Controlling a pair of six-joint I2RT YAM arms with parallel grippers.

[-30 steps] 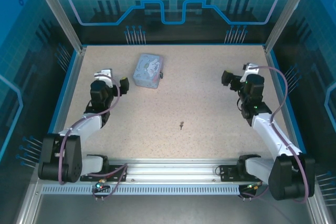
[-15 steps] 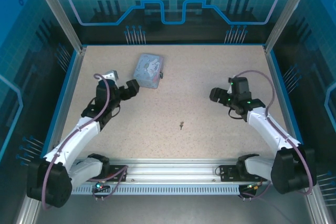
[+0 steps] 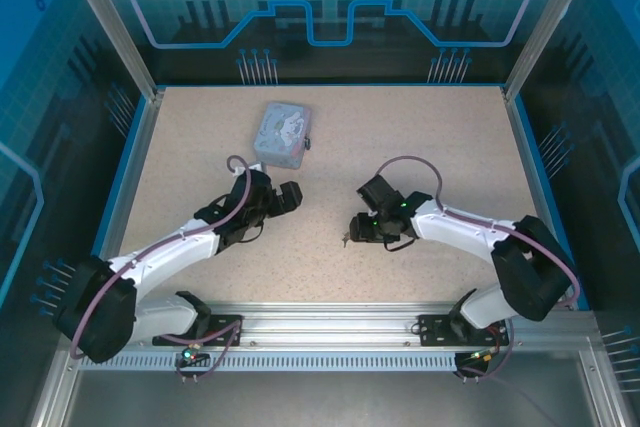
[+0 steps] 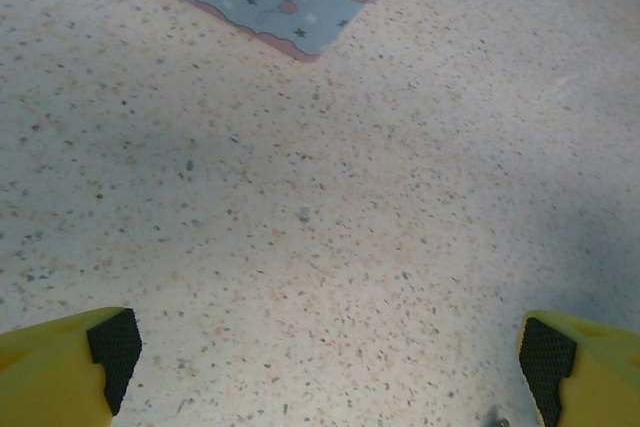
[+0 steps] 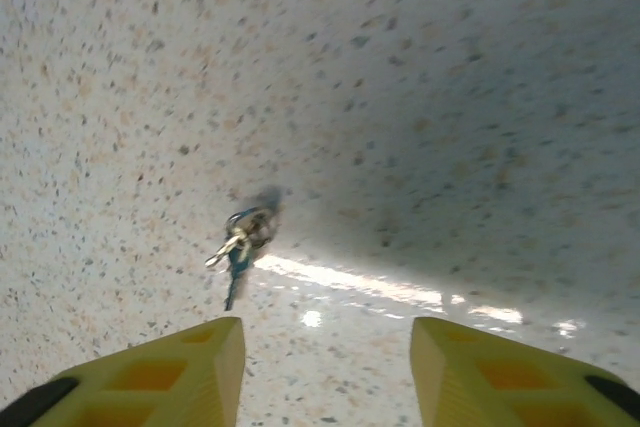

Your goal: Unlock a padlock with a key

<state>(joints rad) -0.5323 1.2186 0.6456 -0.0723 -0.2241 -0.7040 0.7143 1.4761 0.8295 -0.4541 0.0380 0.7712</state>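
Bases sat at the near rail, and both arms reached inward over the speckled table [image 3: 430,127]. Right arm folded sharply at its elbow near the right edge, then its forearm ran low and leftward toward the middle. The right gripper [image 3: 352,229] was pitched down at the surface. In the right wrist view its yellow fingers [image 5: 165,372] stood partly parted with bare tabletop between them, holding nothing. The key [image 5: 240,242] – a small ring with a bluish piece on it – lay flat on the table just beyond those fingertips, slightly left of the gap and untouched. From above it showed as a dark fleck [image 3: 345,238] at the gripper's tip.

Left arm stretched in a long diagonal from the near left corner. The left gripper [image 3: 288,197] was spread wide – each finger [image 4: 60,372] sat at an outer corner of its wrist view – and empty. Farther off lay the grey-blue patterned box [image 3: 283,134], near but apart from that gripper, with a tiny dark speck [image 3: 308,143] at its right edge, too small to identify.
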